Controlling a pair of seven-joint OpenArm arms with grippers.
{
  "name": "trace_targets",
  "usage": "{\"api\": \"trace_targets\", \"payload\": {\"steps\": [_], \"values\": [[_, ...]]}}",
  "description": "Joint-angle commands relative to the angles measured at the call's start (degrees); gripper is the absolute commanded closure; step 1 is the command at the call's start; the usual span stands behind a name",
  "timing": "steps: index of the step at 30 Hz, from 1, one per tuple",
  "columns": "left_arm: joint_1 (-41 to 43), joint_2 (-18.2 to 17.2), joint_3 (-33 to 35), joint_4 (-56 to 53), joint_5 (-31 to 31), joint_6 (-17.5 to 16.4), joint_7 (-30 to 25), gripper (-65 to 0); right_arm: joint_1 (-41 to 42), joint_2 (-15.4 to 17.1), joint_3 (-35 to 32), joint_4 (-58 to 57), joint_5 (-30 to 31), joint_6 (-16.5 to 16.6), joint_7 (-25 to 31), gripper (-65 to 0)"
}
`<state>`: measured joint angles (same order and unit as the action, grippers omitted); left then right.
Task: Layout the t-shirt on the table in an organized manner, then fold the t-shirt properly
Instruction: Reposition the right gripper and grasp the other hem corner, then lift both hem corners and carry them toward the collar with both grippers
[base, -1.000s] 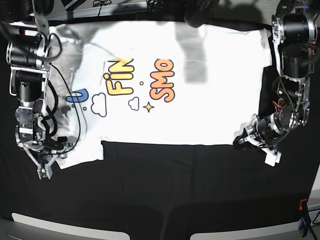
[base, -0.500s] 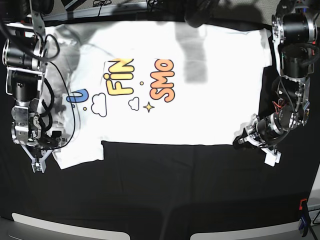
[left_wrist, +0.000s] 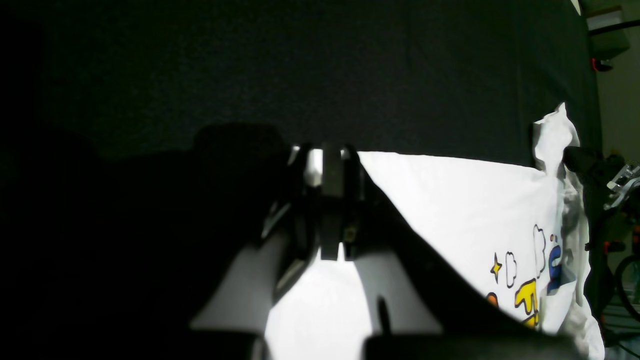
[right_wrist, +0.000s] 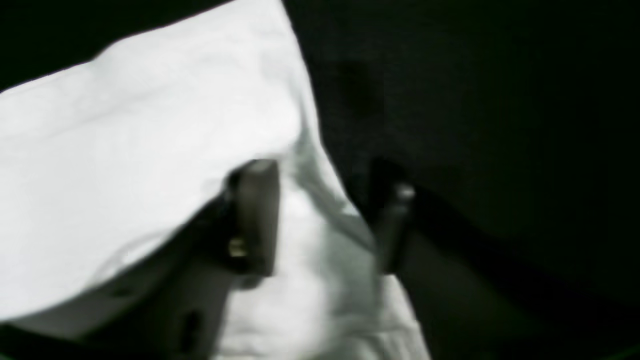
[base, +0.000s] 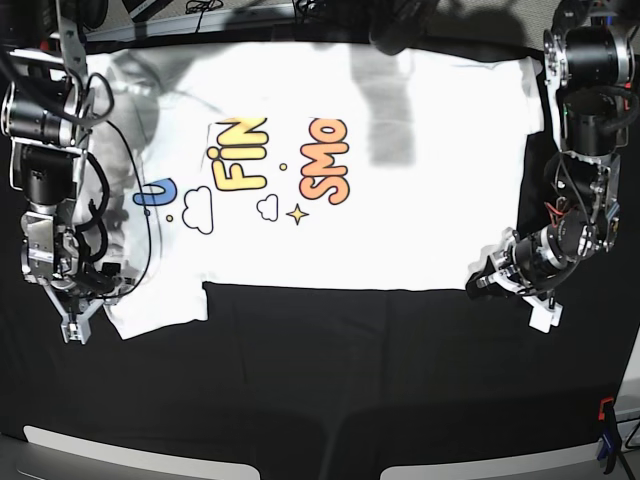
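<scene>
Base view: t-shirt (base: 330, 170) spread print-up along far edge of table (base: 350, 390), long axis running side to side. Right gripper (base: 80, 322) at sleeve corner near table's left edge, jaws part open, straddling sleeve hem; grip not confirmed. Left gripper (base: 482, 280) at shirt's opposite near corner, jaws closed, seemingly pinching hem. Each arm nearest own corner; bare table lies toward near edge.

Left pincer (left_wrist: 332, 200) closed (right (right_wrist: 325, 220) parted)

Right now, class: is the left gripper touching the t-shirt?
Touching. The left wrist view shows the left gripper shut on the t-shirt edge.
</scene>
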<state>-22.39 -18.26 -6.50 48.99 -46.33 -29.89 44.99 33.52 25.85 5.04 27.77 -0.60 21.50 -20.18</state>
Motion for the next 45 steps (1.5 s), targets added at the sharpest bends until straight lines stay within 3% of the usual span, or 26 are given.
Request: {"api": "trace_targets", "payload": {"steps": [1,3,7,21,31,36,45], "values": [[-1.6,-0.7,-0.3,0.8,-1.1,-0.6,-0.9,0.0,0.4,0.6,0.0,-0.1,-1.8,-0.2,-3.0,-14.9],[-1.6,-0.7,-0.3,0.8,-1.1,-0.6,-0.9,0.0,0.5,0.6,0.0,-0.1,-1.4,-0.3,-2.9,-7.2],[-1.6,-0.7,-0.3,0.8,-1.1,-0.6,-0.9,0.0,0.5,0.6,0.0,1.2,4.0,-0.2,-3.0,-0.3],[-1.6,-0.7,-0.3,0.8,-1.1,-0.6,-0.9,0.0,0.4,0.7,0.0,11.6,4.5,-0.3,-11.2,0.0],[-1.6,-0.7,-0.3,0.9,-1.1,-0.6,-0.9,0.0,-0.9,0.7,0.0,17.2,5.4,-0.1,-12.3,0.0],[-1.6,-0.7,-0.3,1.0,-1.1,-0.6,-0.7,0.0,-3.8,0.7,0.0,25.2,8.8,5.4,-14.6,0.0],[-0.9,-0.7,-0.3,10.3,5.8,-1.8,2.4,0.0,-7.1,0.7,0.0,32.9,8.7,6.0,-17.6,0.0]]}}
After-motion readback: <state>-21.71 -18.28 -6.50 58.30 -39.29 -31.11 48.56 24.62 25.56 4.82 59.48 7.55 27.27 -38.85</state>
